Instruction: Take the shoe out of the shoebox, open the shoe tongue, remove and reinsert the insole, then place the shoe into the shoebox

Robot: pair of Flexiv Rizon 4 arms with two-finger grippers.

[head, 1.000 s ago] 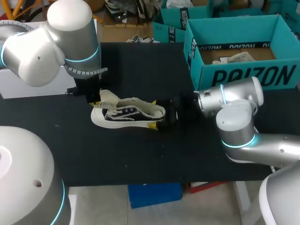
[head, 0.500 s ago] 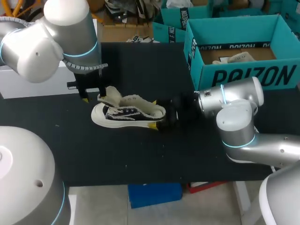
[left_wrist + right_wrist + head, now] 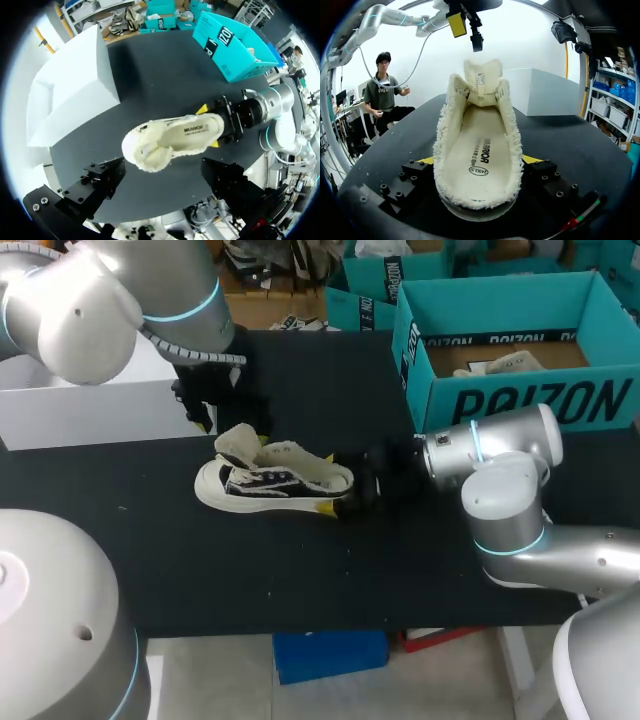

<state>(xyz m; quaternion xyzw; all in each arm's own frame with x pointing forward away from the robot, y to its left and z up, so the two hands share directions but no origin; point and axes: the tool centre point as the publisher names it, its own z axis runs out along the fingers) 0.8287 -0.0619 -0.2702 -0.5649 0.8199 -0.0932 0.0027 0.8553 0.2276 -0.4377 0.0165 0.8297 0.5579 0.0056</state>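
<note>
On my feed the far left of the black counter (image 3: 300,570) carries a white box (image 3: 90,415), and my left arm comes in over it from the upper left corner. Its left claw (image 3: 215,405) hangs above the counter just behind the toe end of the shoe (image 3: 270,480). In the left wrist view that claw (image 3: 162,169) has its fingers spread wide with nothing between them, and the shoe (image 3: 172,142) lies ahead of it, apart from both fingers. The shoe is out of the box and stands on its sole near the middle of the counter, toe pointing left and heel right. Its tongue (image 3: 237,440) is folded up and forward over the toe. The fleecy lining is open to view, and the insole (image 3: 480,145) lies flat inside, seen along its length from the right wrist camera with the tongue (image 3: 481,80) standing up at the far end. My right arm reaches in from the right and its right claw (image 3: 340,482) grips the heel, one yellow tip against each side of it. From its own wrist the right claw (image 3: 477,160) is clamped across the heel end. Further right, well apart from the shoe, the teal shoebox (image 3: 520,400) sits open at the counter's back right, with some pale material on its floor.
</note>
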